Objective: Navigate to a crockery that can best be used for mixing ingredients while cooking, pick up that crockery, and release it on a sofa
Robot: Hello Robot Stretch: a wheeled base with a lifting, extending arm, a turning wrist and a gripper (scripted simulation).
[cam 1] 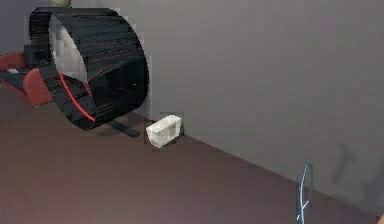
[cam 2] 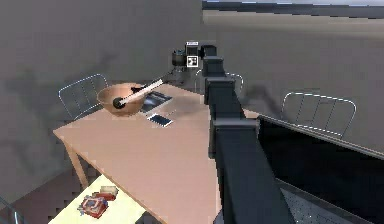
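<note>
Item: round brown wooden bowl (cam 2: pixel 118 100), standing on a pale wooden rectangular table (cam 2: pixel 130 145) toward its far left corner in the arm side view. The robot's own pale gripper with dark round tips reaches to it and a small dark flat object (cam 2: pixel 160 120) lies just beside it. Dark square arm bar (cam 2: pixel 235 140) reaches across the table and ends in the dark wrist near the far edge, from which the gripper reaches left to the bowl; finger state and any held item cannot be told. Forward view: large black round object (cam 1: pixel 95 65) against a grey wall (cam 1: pixel 270 70), with a small cream box-shaped object (cam 1: pixel 165 130) on the dark brown floor (cam 1: pixel 100 180) beside it.
</note>
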